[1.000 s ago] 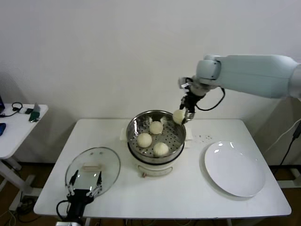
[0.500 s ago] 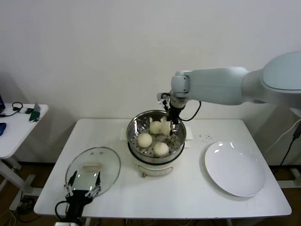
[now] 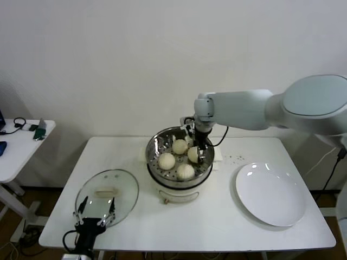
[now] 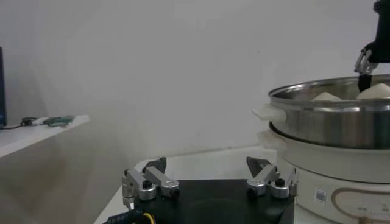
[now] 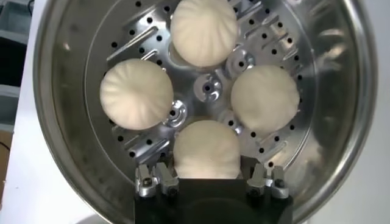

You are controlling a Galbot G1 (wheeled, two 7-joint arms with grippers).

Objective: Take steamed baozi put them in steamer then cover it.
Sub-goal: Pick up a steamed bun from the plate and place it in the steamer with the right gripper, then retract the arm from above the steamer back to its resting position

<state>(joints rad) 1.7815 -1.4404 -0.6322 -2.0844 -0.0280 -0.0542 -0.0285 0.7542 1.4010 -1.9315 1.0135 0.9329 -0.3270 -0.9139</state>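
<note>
The fourth baozi [image 5: 206,149], airborne a second ago, is now sitting in the steamer [image 3: 155,145]; our right tool [image 5: 206,182] is flanking it, grip unclear, while our open left tool [image 3: 96,212] is waiting by the cover [image 3: 123,184]

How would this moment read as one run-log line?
right gripper: setting fourth baozi in steamer | left gripper: open, parked | cover: on table

Four baozi [image 5: 205,30] inside steamer [image 5: 55,122]

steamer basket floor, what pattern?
Shiny steel steamer floor, dotted with round holes and slots; right wrist view shows it best.
</note>
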